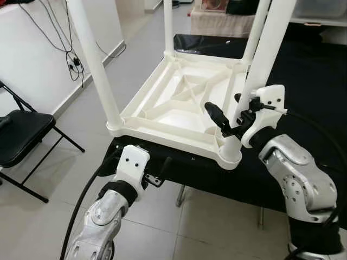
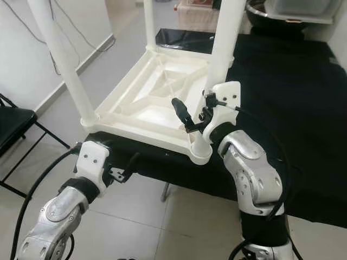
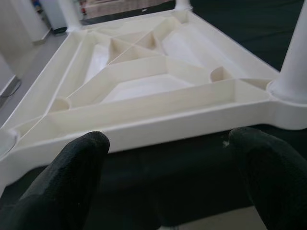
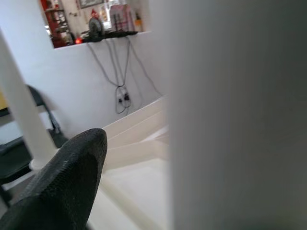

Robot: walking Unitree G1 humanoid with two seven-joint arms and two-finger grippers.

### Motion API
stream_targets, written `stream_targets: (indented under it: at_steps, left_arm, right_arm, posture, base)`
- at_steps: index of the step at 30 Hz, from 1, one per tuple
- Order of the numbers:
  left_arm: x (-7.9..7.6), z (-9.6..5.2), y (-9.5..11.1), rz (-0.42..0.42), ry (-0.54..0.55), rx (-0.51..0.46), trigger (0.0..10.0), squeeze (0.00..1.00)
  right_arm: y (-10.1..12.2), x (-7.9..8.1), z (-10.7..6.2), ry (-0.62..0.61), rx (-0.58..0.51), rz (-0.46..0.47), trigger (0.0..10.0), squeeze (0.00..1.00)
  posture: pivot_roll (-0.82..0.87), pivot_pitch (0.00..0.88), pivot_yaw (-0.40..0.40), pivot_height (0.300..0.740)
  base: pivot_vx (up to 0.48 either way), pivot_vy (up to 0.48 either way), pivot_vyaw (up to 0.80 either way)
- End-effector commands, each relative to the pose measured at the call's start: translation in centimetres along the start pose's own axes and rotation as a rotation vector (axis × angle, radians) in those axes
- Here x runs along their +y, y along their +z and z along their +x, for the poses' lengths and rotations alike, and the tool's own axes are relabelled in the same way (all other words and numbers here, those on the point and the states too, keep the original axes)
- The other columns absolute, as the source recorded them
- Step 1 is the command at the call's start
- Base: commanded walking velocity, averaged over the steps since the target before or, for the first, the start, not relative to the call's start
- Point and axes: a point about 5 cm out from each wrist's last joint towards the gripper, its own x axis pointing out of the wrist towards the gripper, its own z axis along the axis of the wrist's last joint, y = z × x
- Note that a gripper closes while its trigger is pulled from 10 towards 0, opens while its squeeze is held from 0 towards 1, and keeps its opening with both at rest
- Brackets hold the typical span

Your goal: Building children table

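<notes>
Right claw (image 1: pixel 234 115) straddled the near leg (image 1: pixel 259 67) of the upturned white children's table (image 1: pixel 179 103) on the black bench (image 1: pixel 309 81), fingers parted; left claw (image 1: pixel 157 174) gaped below its rim; light, stiff, slick plastic, probably best gripped low on the leg.

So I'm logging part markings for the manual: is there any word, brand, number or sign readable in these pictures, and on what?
None readable: the upturned white plastic children's table bears no visible lettering.
Items on the far shelf: too blurred to read.
</notes>
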Motion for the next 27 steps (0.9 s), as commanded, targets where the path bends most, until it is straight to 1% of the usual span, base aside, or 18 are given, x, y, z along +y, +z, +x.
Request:
stream_targets:
  at_steps: [1,2,4,6,9,11,13,15,17,18,19,20,21,22,25,26,27]
  left_arm:
    - [0.0,-0.1,-0.4,-0.004,-0.004,0.016,10.0,0.0]
    - [0.0,-0.1,-0.4,-0.004,-0.004,0.016,10.0,0.0]
    - [-0.1,-0.1,-0.4,-0.006,-0.007,0.017,10.0,0.0]
    - [-0.2,-0.1,-0.5,-0.007,-0.011,0.018,10.0,0.0]
    - [-0.2,0.0,-0.5,-0.009,-0.014,0.018,10.0,0.0]
    - [-0.2,0.0,-0.5,-0.012,-0.017,0.019,10.0,0.0]
    - [-0.2,0.1,-0.6,-0.014,-0.024,0.021,10.0,0.0]
    - [-0.2,0.1,-0.6,-0.014,-0.026,0.022,10.0,0.0]
    - [-0.3,0.2,-0.7,-0.015,-0.036,0.025,10.0,0.0]
    - [-0.3,0.2,-0.7,-0.015,-0.036,0.025,10.0,0.0]
    - [-0.3,0.3,-0.8,-0.016,-0.043,0.024,10.0,0.0]
    - [-0.3,0.3,-0.8,-0.016,-0.043,0.024,10.0,0.0]
    - [-0.5,0.5,-0.8,-0.018,-0.052,0.022,10.0,0.0]
    - [-0.5,0.5,-0.8,-0.018,-0.052,0.022,10.0,0.0]
    - [-0.6,0.8,-0.8,-0.018,-0.06,0.019,10.0,0.0]
    - [-0.6,0.8,-0.8,-0.018,-0.06,0.019,10.0,0.0]
    - [-0.6,0.9,-0.8,-0.018,-0.059,0.017,10.0,0.0]
  right_arm:
    - [1.5,-0.7,-0.2,-0.037,-0.049,-0.035,10.0,0.0]
    - [1.5,-0.7,-0.2,-0.037,-0.049,-0.035,10.0,0.0]
    - [2.7,-1.7,-0.5,-0.092,-0.084,-0.071,10.0,0.0]
    - [4.2,-2.4,-1.0,-0.119,-0.132,-0.086,10.0,0.0]
    - [5.5,-2.8,-1.6,-0.126,-0.162,-0.102,10.0,0.0]
    - [6.2,-2.8,-2.0,-0.135,-0.181,-0.118,10.0,0.0]
    - [6.9,-2.2,-2.4,-0.128,-0.195,-0.131,10.0,0.0]
    - [7.0,-2.1,-2.5,-0.125,-0.197,-0.133,10.0,0.0]
    - [7.9,-1.2,-2.9,-0.119,-0.218,-0.141,10.0,0.0]
    - [7.9,-1.2,-2.9,-0.119,-0.218,-0.141,10.0,0.0]
    - [8.5,-0.9,-3.0,-0.122,-0.235,-0.145,10.0,0.0]
    - [8.5,-0.9,-3.0,-0.122,-0.235,-0.145,10.0,0.0]
    - [9.3,-0.8,-3.2,-0.13,-0.254,-0.147,10.0,0.0]
    - [9.3,-0.8,-3.2,-0.13,-0.254,-0.147,10.0,0.0]
    - [10.4,-1.1,-2.9,-0.15,-0.266,-0.162,10.0,0.0]
    - [10.4,-1.1,-2.9,-0.15,-0.266,-0.162,10.0,0.0]
    - [11.2,-1.1,-2.6,-0.166,-0.269,-0.17,10.0,0.0]
  posture:
    - [-0.03,0.126,-0.012,0.74]
    - [-0.03,0.126,-0.012,0.74]
    - [-0.03,0.125,-0.011,0.74]
    - [-0.04,0.123,-0.008,0.74]
    - [-0.04,0.124,-0.005,0.74]
    - [-0.05,0.123,0.001,0.74]
    - [-0.06,0.124,0.006,0.74]
    - [-0.06,0.124,0.006,0.74]
    - [-0.08,0.118,0.02,0.74]
    - [-0.08,0.118,0.02,0.74]
    - [-0.09,0.113,0.024,0.74]
    - [-0.09,0.113,0.024,0.74]
    - [-0.09,0.109,0.026,0.74]
    - [-0.09,0.109,0.026,0.74]
    - [-0.1,0.1,0.021,0.74]
    - [-0.1,0.1,0.021,0.74]
    - [-0.11,0.097,0.018,0.74]
  base:
    - [0.0,0.0,0.0]
    - [0.0,0.0,0.0]
    - [0.0,0.0,0.0]
    - [0.0,0.0,0.0]
    - [0.0,0.0,0.0]
    - [0.0,0.0,0.0]
    - [0.0,0.0,0.0]
    - [0.0,0.0,0.0]
    - [0.0,0.0,0.0]
    - [0.0,0.0,0.0]
    - [0.0,0.0,0.0]
    - [0.0,0.0,0.0]
    - [0.0,0.0,0.0]
    - [0.0,0.0,0.0]
    - [0.0,0.0,0.0]
    - [0.0,0.0,0.0]
    - [0.0,0.0,0.0]
